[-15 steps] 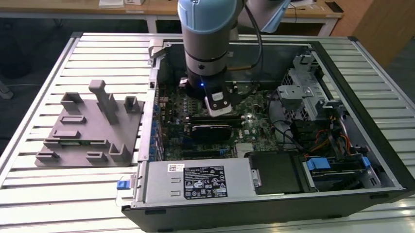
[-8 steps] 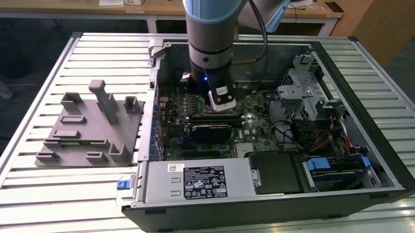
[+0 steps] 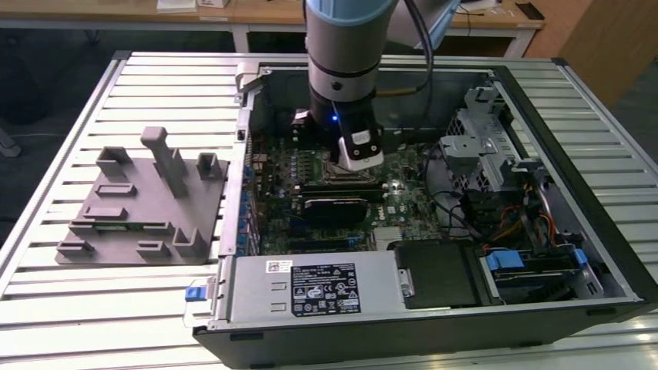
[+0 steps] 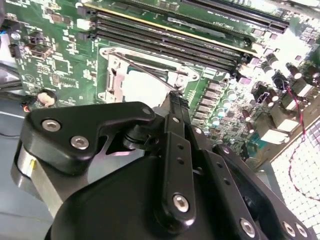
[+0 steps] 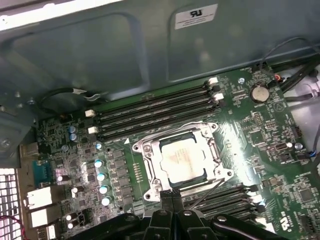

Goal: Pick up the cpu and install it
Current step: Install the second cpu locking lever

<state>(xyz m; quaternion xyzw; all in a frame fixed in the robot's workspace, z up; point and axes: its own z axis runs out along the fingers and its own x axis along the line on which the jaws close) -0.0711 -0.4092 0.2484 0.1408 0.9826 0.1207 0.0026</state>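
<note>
Arm with grey-blue sleeve and black wrist (image 3: 343, 85) reaches down into the open black desktop computer case (image 3: 575, 254), which lies on its side on the slatted metal table (image 3: 165, 85). Black linkage gripper (image 5: 172, 196) hangs over the green motherboard (image 5: 250, 130) at the edge of the metal-framed socket (image 5: 145, 150); in both wrist views its two fingers (image 4: 176, 107) are pressed together with nothing between them.

The cpu (image 5: 181, 160), a flat square chip with a pale silvery top, lies seated flat inside the socket frame, just beyond the fingertips. Whether the tips touch the frame cannot be told.

Black memory slots (image 5: 155, 112) run along the far side of the socket.

Grey plastic fixture block (image 3: 144, 204) with upright posts sits on the table toward the exterior view's left, right beside the case.
</note>
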